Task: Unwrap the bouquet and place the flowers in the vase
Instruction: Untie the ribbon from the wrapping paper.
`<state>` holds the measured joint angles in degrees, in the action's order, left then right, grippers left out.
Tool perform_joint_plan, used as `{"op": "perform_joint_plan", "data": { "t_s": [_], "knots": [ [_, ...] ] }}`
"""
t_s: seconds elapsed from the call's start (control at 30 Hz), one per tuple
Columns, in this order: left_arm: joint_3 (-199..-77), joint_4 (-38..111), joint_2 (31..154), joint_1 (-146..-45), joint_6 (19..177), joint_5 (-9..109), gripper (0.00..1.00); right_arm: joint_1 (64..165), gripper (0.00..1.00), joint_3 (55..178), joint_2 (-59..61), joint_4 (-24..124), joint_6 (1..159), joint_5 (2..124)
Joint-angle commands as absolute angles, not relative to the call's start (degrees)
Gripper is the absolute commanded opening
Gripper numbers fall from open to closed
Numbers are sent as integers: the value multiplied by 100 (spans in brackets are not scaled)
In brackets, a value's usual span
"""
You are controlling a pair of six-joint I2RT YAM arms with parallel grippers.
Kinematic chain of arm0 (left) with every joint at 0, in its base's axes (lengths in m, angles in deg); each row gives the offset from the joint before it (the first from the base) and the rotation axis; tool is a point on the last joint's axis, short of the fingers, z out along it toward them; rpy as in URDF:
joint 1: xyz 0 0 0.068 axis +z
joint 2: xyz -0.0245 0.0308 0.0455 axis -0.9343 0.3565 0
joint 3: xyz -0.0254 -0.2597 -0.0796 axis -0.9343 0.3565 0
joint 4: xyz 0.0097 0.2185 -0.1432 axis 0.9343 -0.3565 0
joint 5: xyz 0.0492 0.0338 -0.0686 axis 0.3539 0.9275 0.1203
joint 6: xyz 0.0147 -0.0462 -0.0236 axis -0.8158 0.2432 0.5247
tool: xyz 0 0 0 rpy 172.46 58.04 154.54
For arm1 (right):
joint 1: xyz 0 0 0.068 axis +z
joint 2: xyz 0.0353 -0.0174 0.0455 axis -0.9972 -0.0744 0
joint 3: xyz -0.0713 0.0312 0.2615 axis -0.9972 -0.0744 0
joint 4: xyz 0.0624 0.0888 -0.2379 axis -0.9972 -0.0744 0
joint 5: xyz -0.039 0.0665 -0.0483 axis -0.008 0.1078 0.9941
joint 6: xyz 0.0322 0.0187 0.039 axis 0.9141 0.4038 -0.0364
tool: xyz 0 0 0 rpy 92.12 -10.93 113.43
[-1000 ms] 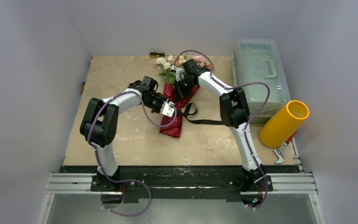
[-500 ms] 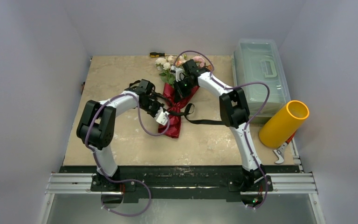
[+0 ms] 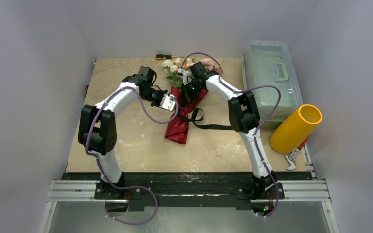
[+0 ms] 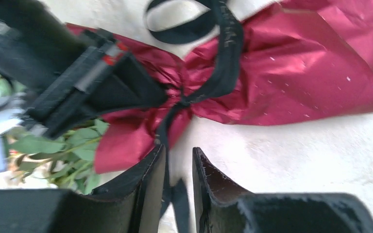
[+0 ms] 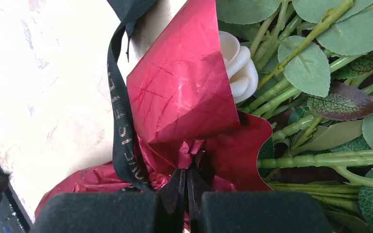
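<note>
We find the bouquet (image 3: 177, 128) mid-table, maroon paper (image 5: 182, 92) and black ribbon (image 4: 226, 53) not yet off. The right gripper (image 5: 187, 184) clamps the paper; the left gripper (image 4: 178, 167) stands apart astride the ribbon. The vase (image 3: 294, 130) lies unfilled, far right.

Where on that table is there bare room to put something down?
Bare: the far-left corner, between the left arm and the table edge; and the near strip in front of the bouquet, from left arm to right arm. Crowded: the middle, where left gripper and right gripper meet the bouquet, and the right side, with box and vase.
</note>
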<state>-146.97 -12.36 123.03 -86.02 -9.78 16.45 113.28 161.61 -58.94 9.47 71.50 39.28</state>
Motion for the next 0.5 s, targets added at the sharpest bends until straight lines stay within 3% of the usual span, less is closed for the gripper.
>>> {"op": "perform_joint_plan", "data": {
  "t_s": [0.0, 0.17, 0.33, 0.47],
  "knots": [
    [-14822, -615, 12150, -8628, 258, 761, 24, 11214, 0, 15910, -6155, 768, 6972, 4964],
    [-14875, 49, 12475, -8925, 725, 965, 19, 11218, 0, 15818, -6086, 810, 7013, 4935],
    [-14994, 211, 12687, -9252, 877, 847, 40, 11217, 0, 15793, -6090, 825, 7049, 4875],
    [-15536, -409, 12995, -9682, 1098, 841, 46, 11218, 0, 15826, -6110, 839, 7058, 4775]
  ]
}}
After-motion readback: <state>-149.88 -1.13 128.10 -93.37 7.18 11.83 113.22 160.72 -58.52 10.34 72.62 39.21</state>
